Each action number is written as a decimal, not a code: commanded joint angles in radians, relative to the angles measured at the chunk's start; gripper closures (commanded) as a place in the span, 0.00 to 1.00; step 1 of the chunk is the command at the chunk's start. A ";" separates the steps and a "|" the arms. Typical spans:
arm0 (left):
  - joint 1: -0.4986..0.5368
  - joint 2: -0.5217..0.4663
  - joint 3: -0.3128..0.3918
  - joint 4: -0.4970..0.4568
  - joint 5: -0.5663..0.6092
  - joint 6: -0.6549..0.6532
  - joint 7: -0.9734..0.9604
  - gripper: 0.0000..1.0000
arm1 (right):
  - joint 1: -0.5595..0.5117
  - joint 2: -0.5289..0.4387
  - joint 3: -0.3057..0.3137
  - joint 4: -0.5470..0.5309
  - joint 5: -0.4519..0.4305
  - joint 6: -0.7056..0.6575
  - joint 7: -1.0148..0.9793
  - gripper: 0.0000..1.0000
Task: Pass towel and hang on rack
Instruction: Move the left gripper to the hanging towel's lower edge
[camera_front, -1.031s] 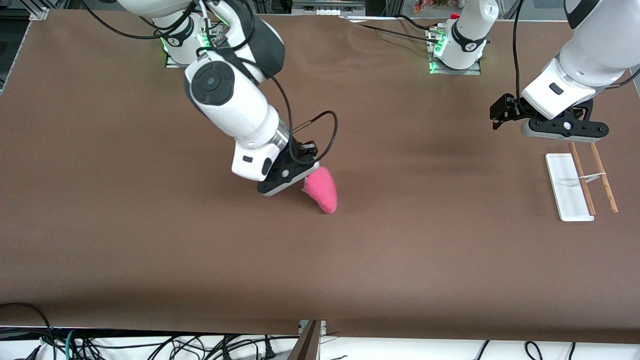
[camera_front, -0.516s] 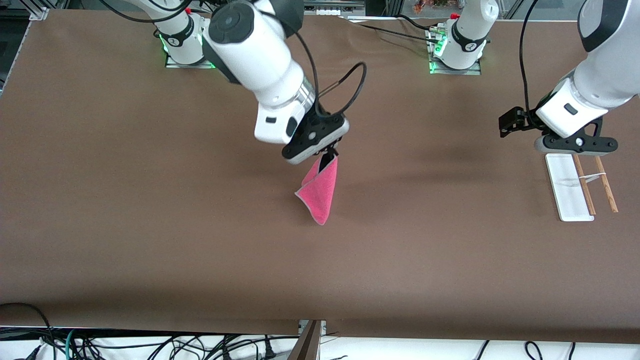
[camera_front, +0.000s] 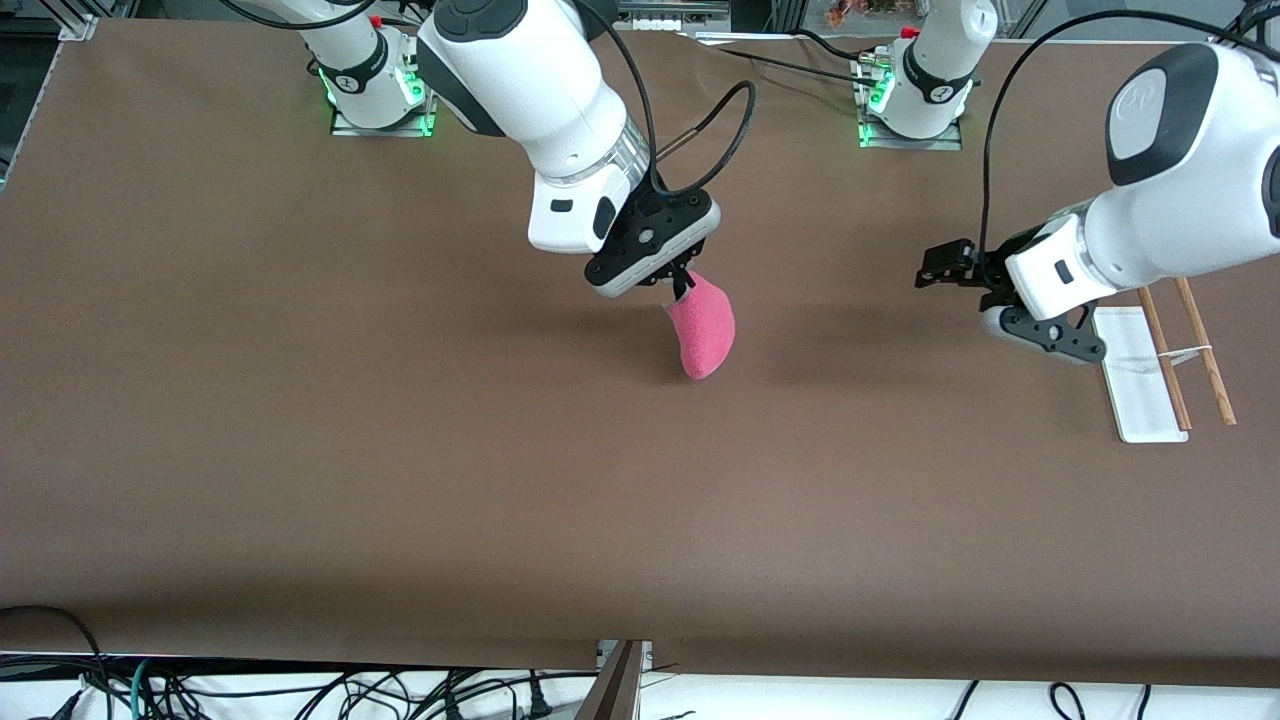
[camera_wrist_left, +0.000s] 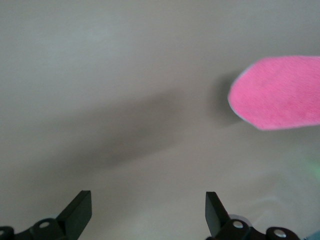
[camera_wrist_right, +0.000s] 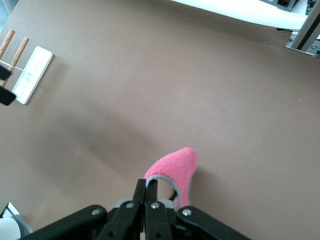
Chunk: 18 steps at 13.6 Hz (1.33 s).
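While right end effector (camera_front: 682, 287) clamps towel (camera_front: 702, 331) mid-table, left end effector (camera_wrist_left: 145, 212) gapes beside rack (camera_front: 1150, 372).

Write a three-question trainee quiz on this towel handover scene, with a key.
1. True or false: the right gripper is shut on the towel.
2. Which best describes the left gripper? A) shut on the rack B) open, with nothing between its fingers C) shut on the towel
3. Fill in: the rack stands toward the ____ arm's end of the table.

Key:
1. True; the towel hangs from it above the table.
2. B
3. left
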 joint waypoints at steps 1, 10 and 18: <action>0.008 0.060 -0.002 0.011 -0.080 0.074 0.195 0.00 | 0.028 -0.007 -0.006 0.002 -0.003 0.008 0.003 1.00; 0.000 0.223 -0.002 -0.114 -0.614 0.252 0.962 0.00 | 0.030 -0.007 -0.002 0.002 -0.001 0.006 0.006 1.00; -0.034 0.347 -0.085 -0.165 -0.830 0.450 1.479 0.00 | 0.030 -0.023 -0.002 0.002 -0.002 -0.004 -0.017 1.00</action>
